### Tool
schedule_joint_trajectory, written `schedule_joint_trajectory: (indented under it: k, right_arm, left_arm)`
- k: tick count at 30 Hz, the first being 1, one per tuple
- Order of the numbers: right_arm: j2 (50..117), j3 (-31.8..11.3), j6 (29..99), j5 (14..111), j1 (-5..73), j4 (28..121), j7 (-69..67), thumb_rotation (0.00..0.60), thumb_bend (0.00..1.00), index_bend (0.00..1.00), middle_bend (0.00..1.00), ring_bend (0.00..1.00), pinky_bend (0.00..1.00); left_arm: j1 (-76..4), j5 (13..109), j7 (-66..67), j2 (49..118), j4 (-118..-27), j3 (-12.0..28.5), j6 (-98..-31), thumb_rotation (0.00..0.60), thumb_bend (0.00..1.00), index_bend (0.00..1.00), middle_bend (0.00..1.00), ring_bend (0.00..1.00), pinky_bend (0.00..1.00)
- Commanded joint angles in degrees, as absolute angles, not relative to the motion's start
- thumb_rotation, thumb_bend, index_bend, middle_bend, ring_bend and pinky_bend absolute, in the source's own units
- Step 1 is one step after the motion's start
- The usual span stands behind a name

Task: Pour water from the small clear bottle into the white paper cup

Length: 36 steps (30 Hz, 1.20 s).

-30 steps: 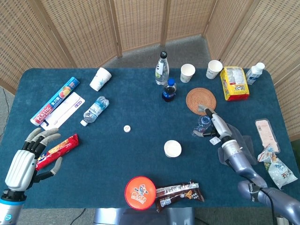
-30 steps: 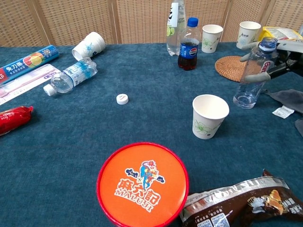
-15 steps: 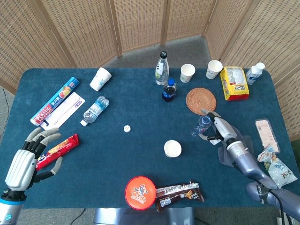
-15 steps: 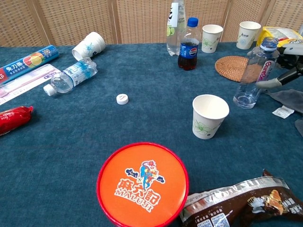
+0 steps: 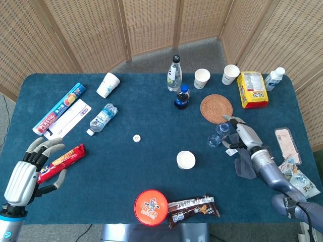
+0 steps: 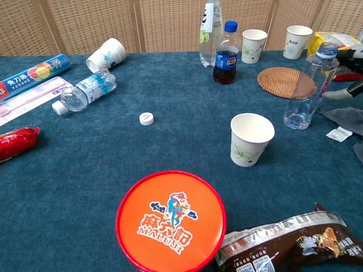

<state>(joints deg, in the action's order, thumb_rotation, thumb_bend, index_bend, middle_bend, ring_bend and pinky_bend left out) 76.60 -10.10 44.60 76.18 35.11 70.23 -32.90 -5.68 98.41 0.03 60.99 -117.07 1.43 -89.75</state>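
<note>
Small clear bottle (image 6: 310, 86) stands upright w/ no cap on the blue table (image 5: 151, 126), just right of the white paper cup (image 6: 251, 139) and near the front edge of the woven coaster (image 6: 286, 81). Some water sits in its base. In the head view the bottle (image 5: 218, 135) is between the cup (image 5: 185, 160) and the right hand (image 5: 243, 136).

Right hand is at the bottle's right side, fingers spread apart; from the chest view only fingertips (image 6: 343, 93) show at the frame edge, next to the bottle's label. Whether they touch the bottle, can't tell; it doesn't look clasped. A grey cloth (image 5: 246, 164) lies under the right forearm.

Left hand (image 5: 30, 169) is held up at the table's near-left corner, fingers wide and loose, nothing in it, beside a red snack pack (image 5: 63, 161).

A white bottle cap (image 6: 147, 118) lies alone mid-table, well apart from the bottle. Another water bottle (image 6: 85, 89) lies on its side at left, w/ a tipped paper cup (image 6: 106, 54) behind it. Cola bottle (image 6: 227, 45) and a taller clear bottle (image 6: 210, 25) stand at the back, two more cups (image 6: 253, 45) beside them. Orange round lid (image 6: 171, 221) and a chocolate wrapper (image 6: 289, 243) sit at the front edge.
</note>
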Motion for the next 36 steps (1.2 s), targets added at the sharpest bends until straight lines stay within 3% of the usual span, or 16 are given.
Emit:
schedule_joint_trajectory:
  k: [1, 25, 36]
  right_arm:
    - [75.7, -9.7, 44.3, 75.9, 35.0, 70.6, -32.0, 0.6, 0.38, 0.0, 0.09, 0.0, 0.0]
    - [73.6, -9.4, 47.2, 73.5, 32.8, 68.8, -25.4, 0.6, 0.39, 0.0, 0.09, 0.0, 0.0]
    - [74.1, -9.7, 52.6, 72.4, 30.7, 66.4, -18.2, 0.6, 0.4, 0.07, 0.11, 0.0, 0.0]
  left_arm:
    - [-5.7, 98.5, 0.0, 61.0, -117.1, 1.4, -89.7, 0.464, 0.47, 0.2, 0.2, 0.18, 0.08]
    - [-5.3, 99.5, 0.5, 60.4, -117.7, 1.2, -90.8, 0.46, 0.47, 0.2, 0.2, 0.18, 0.08]
    - [-4.9, 99.7, 0.0, 60.1, -117.4, 1.2, -91.3, 0.461, 0.47, 0.2, 0.2, 0.18, 0.08]
